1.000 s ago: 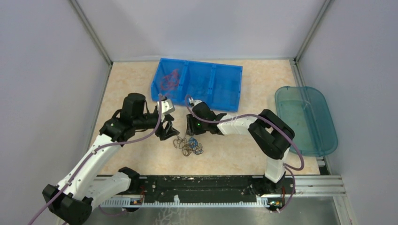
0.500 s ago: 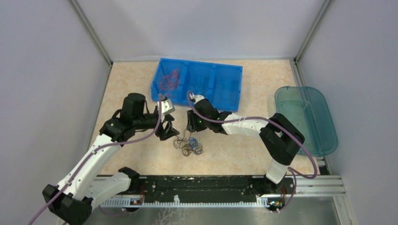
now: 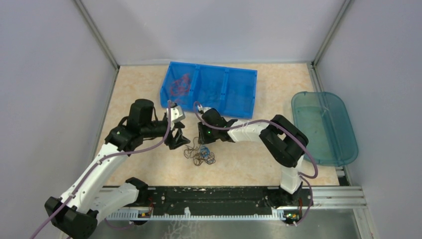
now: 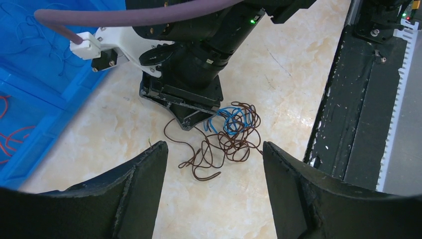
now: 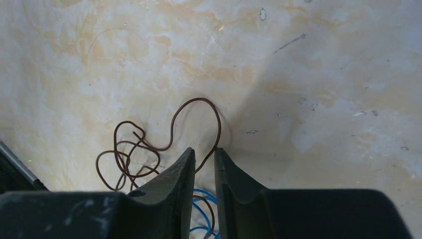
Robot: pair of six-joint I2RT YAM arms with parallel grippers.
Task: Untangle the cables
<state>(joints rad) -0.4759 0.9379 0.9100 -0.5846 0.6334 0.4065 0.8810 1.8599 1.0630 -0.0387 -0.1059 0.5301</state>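
Note:
The cables (image 3: 200,154) lie as a small clump of dark brown and blue wires on the beige table between the two arms. In the left wrist view the cables (image 4: 231,137) sit just beyond my left gripper (image 4: 214,145), which is open wide and holds nothing. My left gripper (image 3: 175,139) hovers left of the clump. My right gripper (image 3: 203,139) points down at the clump's far edge. In the right wrist view my right gripper (image 5: 204,149) stands narrowly open, a brown wire loop (image 5: 171,129) passing through the gap and blue wire (image 5: 201,199) below it.
A blue three-compartment bin (image 3: 239,89) stands behind the grippers, with red wires (image 3: 179,84) in its left compartment. A teal tray (image 3: 323,127) lies at the right. The black base rail (image 3: 209,196) runs along the near edge.
The right arm's elbow swung out to the right and came back, while its gripper stayed over the clump. The left arm has not moved.

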